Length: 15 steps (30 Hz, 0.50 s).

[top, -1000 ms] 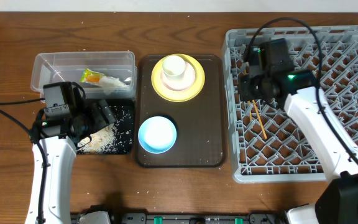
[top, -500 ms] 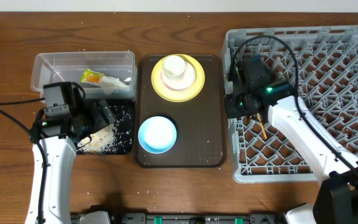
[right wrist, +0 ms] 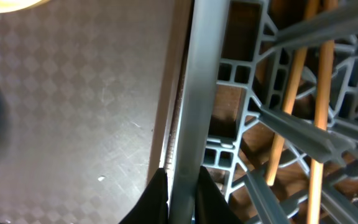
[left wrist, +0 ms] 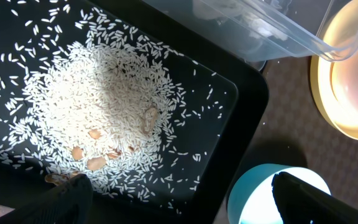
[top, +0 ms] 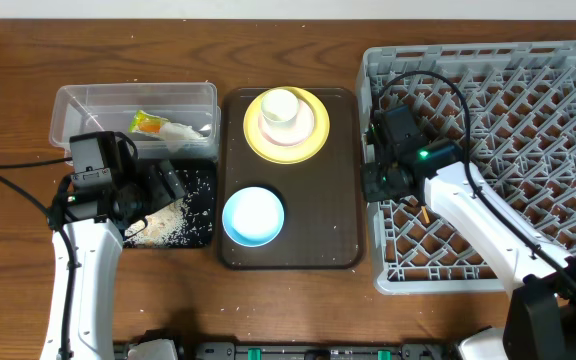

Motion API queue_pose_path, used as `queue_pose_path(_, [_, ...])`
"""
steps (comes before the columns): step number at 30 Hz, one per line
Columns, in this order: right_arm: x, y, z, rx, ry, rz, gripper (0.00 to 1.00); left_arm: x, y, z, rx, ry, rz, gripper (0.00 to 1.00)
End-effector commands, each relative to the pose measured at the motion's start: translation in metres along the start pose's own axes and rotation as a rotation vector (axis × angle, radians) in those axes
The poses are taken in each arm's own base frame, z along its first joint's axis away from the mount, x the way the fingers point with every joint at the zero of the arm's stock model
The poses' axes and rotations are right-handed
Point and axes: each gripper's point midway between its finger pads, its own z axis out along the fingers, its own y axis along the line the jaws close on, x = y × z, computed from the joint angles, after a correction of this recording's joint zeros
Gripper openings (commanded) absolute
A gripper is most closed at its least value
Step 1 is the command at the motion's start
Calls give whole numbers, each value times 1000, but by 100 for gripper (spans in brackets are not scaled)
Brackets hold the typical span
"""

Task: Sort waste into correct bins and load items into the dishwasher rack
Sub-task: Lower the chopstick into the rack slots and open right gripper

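My right gripper (top: 375,185) (right wrist: 183,194) is shut on the left wall of the grey dishwasher rack (top: 568,60) (right wrist: 204,74), one finger on each side of the rim. Two chopsticks (top: 421,210) (right wrist: 319,93) lie inside the rack just beside it. My left gripper (top: 163,185) (left wrist: 182,199) hangs open over the black tray (top: 204,236) (left wrist: 241,124) of rice (top: 163,225) (left wrist: 98,106), holding nothing. The clear tub (top: 68,105) holds a snack wrapper (top: 148,123) and a white wrapper (top: 180,130). A white cup (top: 280,105) sits in a pink bowl (top: 308,126) on the yellow plate (top: 253,140). The blue bowl (top: 253,215) (left wrist: 260,193) stands alone.
The plate stack and blue bowl rest on a dark brown serving tray (top: 338,220) (right wrist: 73,112) between the bins and the rack. The tray's right edge lies close against the rack's left wall. Bare wooden table surrounds everything.
My right gripper moved down and left from above the rack's inside to its left wall and closed on the rim. The left arm has stayed still.
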Motion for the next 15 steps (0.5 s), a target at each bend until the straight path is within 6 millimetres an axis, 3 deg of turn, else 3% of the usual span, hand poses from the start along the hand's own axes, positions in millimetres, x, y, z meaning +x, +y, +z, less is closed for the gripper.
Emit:
queue_pose_path(1, [-2, -1, 4, 13, -11, 36, 3, -7, -1, -4, -1, -20, 1, 95])
queue_pose_path(8, [-17, 4, 3, -8, -73, 72, 1, -7, -1, -4, -1, -20, 1, 95])
queue_pose_path(15, [-20, 5, 3, -13, -85, 72, 1, -7, -1, -4, -1, -20, 1, 95])
